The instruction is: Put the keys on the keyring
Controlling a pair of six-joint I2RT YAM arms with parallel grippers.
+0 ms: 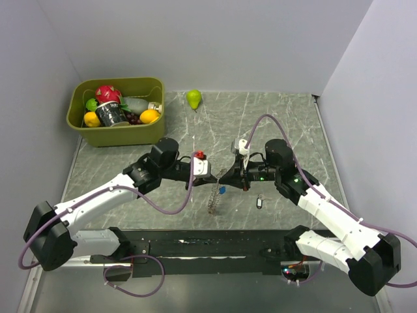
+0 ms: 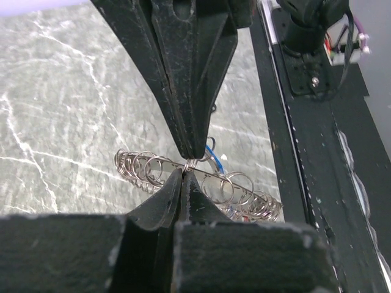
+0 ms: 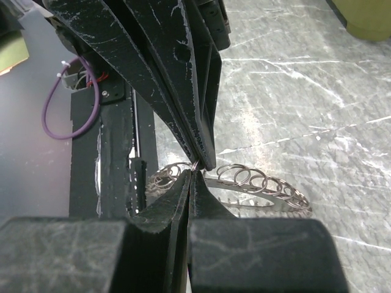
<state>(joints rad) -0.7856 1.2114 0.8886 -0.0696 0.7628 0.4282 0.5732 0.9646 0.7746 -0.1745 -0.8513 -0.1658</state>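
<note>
Upper left of the top view, the green bin (image 1: 81,124) sits full of fruit. Moving to centre frame, the left gripper (image 2: 188,165) has its jaws pinched tight on the rim of the keyring (image 1: 213,199), which hangs edge-on just below the fingertips. A blue-tagged key (image 1: 222,190) sits right against the ring. The right gripper (image 3: 195,166) is clamped on that same rim, tip to tip with the left. Further right, a dark-tagged key (image 1: 259,203) lies alone on the table (image 1: 293,124).
</note>
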